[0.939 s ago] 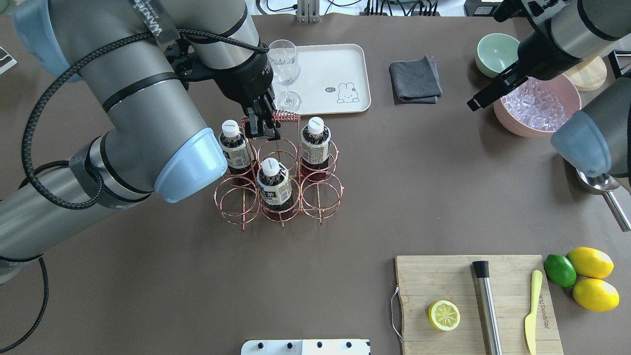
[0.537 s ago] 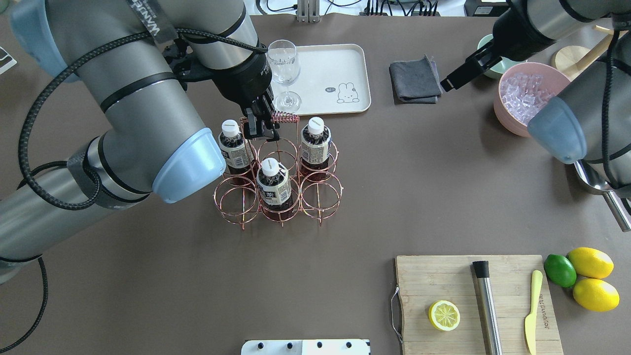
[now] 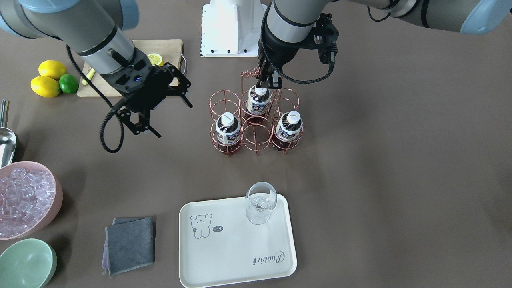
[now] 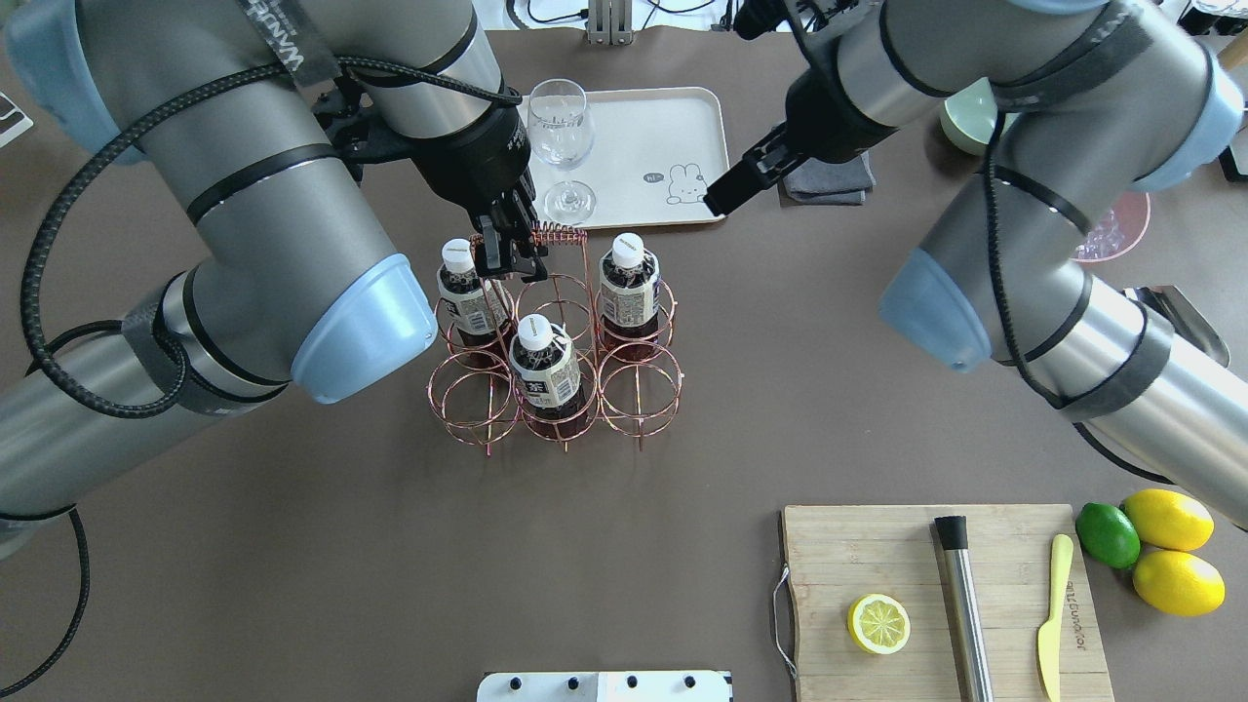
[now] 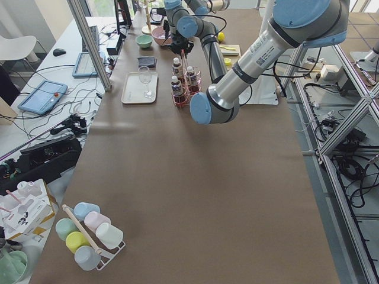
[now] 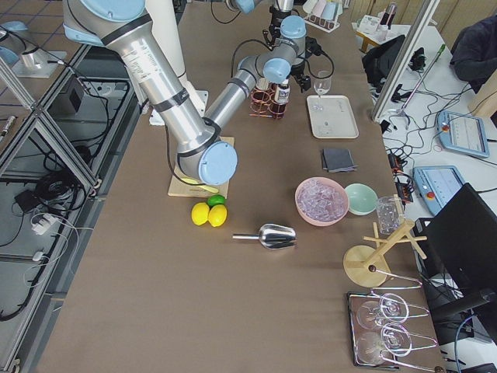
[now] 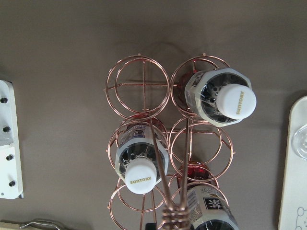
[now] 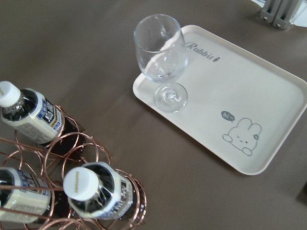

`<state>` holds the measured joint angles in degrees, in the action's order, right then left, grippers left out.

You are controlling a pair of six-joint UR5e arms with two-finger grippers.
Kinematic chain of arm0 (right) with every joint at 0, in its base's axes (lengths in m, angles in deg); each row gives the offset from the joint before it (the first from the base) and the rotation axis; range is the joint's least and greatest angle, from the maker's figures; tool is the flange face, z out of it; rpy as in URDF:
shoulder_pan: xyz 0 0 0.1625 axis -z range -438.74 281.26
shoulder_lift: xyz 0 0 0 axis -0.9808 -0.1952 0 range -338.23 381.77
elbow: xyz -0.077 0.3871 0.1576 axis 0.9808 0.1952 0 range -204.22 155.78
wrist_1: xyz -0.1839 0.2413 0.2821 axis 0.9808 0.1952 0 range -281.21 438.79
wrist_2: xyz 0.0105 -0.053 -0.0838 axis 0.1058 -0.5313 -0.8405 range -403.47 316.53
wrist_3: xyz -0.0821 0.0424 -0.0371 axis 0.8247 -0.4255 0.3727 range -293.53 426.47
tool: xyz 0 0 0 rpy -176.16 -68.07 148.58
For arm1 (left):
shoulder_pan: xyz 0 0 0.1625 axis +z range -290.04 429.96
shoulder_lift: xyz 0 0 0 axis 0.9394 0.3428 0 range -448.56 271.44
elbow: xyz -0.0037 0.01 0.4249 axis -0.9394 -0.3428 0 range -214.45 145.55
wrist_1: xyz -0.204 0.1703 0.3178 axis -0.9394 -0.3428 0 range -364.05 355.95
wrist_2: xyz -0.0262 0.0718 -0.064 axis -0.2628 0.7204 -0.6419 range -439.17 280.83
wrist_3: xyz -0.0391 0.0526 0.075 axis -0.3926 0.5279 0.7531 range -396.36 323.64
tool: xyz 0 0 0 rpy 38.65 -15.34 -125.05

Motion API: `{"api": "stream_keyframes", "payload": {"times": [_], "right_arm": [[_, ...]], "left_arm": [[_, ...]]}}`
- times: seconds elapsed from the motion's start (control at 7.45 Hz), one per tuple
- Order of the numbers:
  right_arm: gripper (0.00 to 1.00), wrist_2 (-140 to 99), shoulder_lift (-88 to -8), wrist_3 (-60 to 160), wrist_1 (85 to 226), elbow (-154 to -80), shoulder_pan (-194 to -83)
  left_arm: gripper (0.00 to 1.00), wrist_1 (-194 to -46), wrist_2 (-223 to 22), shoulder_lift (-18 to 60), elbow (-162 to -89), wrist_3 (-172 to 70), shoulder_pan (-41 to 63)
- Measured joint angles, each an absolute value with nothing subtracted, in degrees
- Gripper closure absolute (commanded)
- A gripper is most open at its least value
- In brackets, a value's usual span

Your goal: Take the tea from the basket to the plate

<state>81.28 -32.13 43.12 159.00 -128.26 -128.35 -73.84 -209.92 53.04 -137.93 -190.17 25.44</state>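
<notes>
Since 0.5 s ago the right arm has swung in from over the ice bowl toward mid-table. The left arm, basket and bottles haven't shifted.

The tea (image 4: 542,369) is 3 alike bottles w/ white caps on and dark drink inside. All stand upright in the basket (image 7: 143,85), none on the plate (image 4: 648,127) yet. From overhead, the row nearer the plate has a bottle in each end cell and none in the mid cell. The row nearer the robot has 1 bottle, in the mid cell.

The left gripper (image 4: 512,252) sits at the top of the basket's handle, its fingers closed on the coiled wire. Its wrist cam looks down the handle wires onto the caps.

The right gripper (image 3: 175,121) is spread wide w/ nothing in it. It hangs above the table on the robot's-right side of the basket, apart from the bottles. Its wrist cam takes in bottles, glass & plate.

The plate lies beyond the basket, away from the robot. A clear glass (image 3: 261,204) stands in the plate's corner nearest the basket, on the left arm's side.

Further out on the robot's right are a grey cloth (image 3: 130,244) beside the plate, a pink bowl (image 3: 56,200) of ice and a mint bowl (image 3: 26,264).

Nearer the robot is a cutting board (image 4: 877,556) w/ a lemon half, a steel rod & a yellow knife. 2 lemons + a lime lie beside it.
</notes>
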Motion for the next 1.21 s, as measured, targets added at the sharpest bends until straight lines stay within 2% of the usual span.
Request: {"api": "stream_keyframes", "payload": {"times": [0.4, 0.94, 1.21], "right_arm": [[0.01, 76.6, -26.2, 39.0, 153.8, -122.8, -122.5], [0.04, 75.4, -28.8, 38.2, 147.2, -122.2, -119.6], [0.19, 74.6, -29.2, 37.8, 146.6, -122.2, -118.4]], "left_arm": [[1.00, -73.8, -210.2, 52.2, -139.1, -190.2, 25.4], [1.00, -73.8, -210.2, 52.2, -139.2, -190.2, 25.4], [1.00, -73.8, -210.3, 52.2, -139.2, -190.2, 25.4]]}}
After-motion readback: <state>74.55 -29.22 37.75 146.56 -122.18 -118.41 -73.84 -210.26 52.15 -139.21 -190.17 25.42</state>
